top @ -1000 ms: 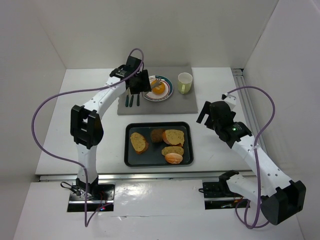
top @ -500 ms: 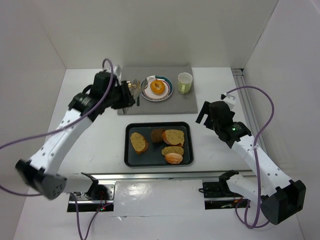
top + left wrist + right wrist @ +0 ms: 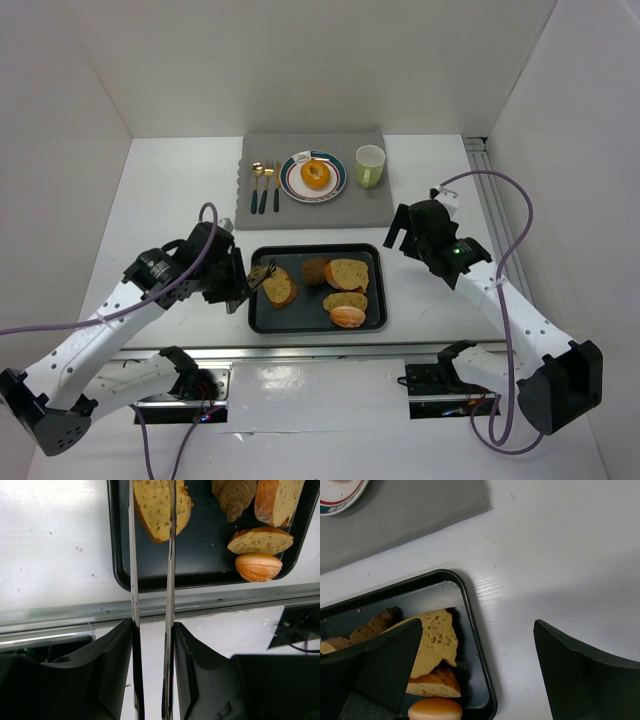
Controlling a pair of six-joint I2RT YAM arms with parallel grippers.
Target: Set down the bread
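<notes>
The bagel (image 3: 316,174) sits on the plate (image 3: 341,180) near the table's far edge. The bread slice (image 3: 159,505) lies at the tray's (image 3: 200,555) left edge, under my left claw (image 3: 264,273). My fingers (image 3: 171,555) stand narrowly apart, holding metal tongs, so I'd widen them past the crust and lower squarely before closing.

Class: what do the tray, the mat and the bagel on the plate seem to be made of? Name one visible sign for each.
Tray: likely dark coated metal; faint sheen, raised rounded rim.
Mat: probably fabric or felt; flat matte grey, no glare.
Bagel: perhaps smooth toy plastic; uniform orange.
</notes>
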